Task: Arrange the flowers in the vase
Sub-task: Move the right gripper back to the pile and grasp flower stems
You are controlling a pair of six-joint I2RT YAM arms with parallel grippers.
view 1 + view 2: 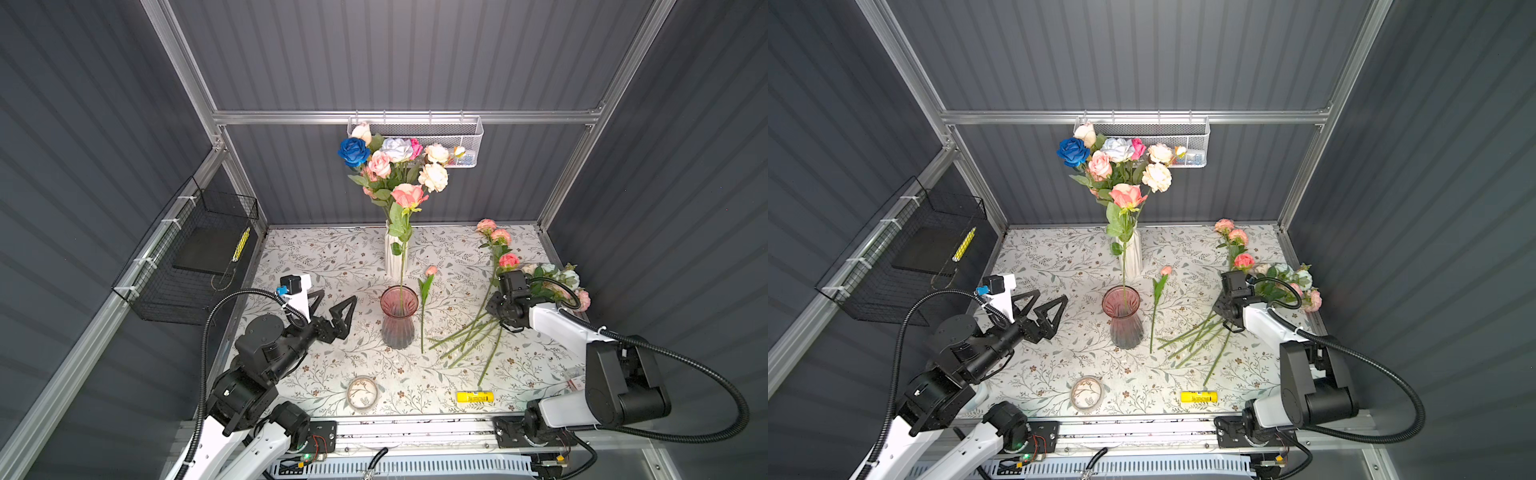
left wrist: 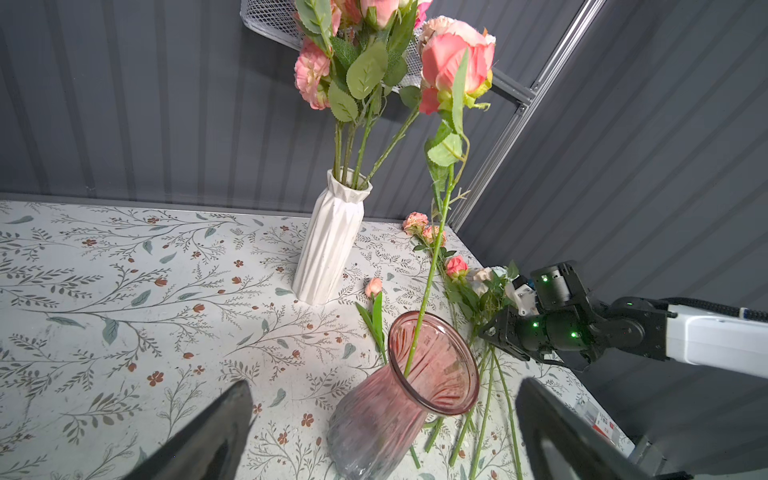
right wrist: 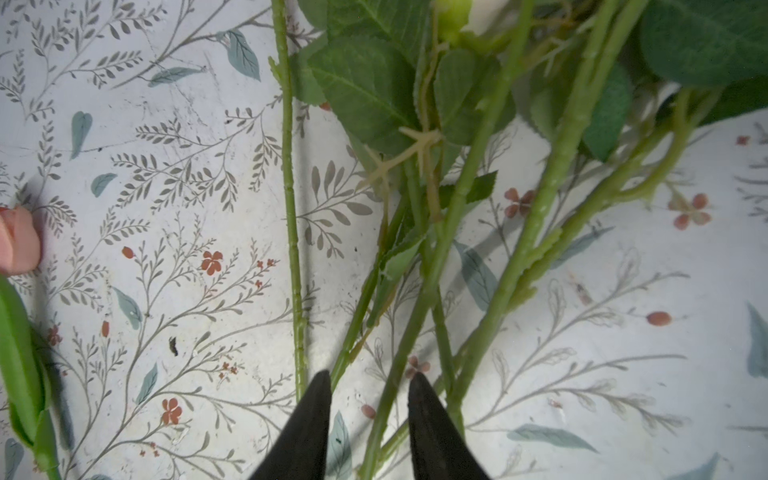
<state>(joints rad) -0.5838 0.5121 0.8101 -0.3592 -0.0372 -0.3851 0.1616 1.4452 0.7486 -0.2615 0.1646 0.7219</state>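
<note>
The pink vase [image 1: 398, 328] looks like ribbed see-through glass, glossy, while the white vase [image 2: 330, 241] is matt and faceted. The flowers [image 1: 379, 164] have cloth-looking petals on plasticky stems, and the desk [image 3: 166, 208] cover is a smooth, scuffed printed sheet.

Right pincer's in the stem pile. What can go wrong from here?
1. Right pincer straddles crossing stems; it may pinch two, or drag tangled leaves.
2. The pink vase holds one tall rose leaning on its rim; a swinging stem or the open left pincer close by might tip it.
</note>
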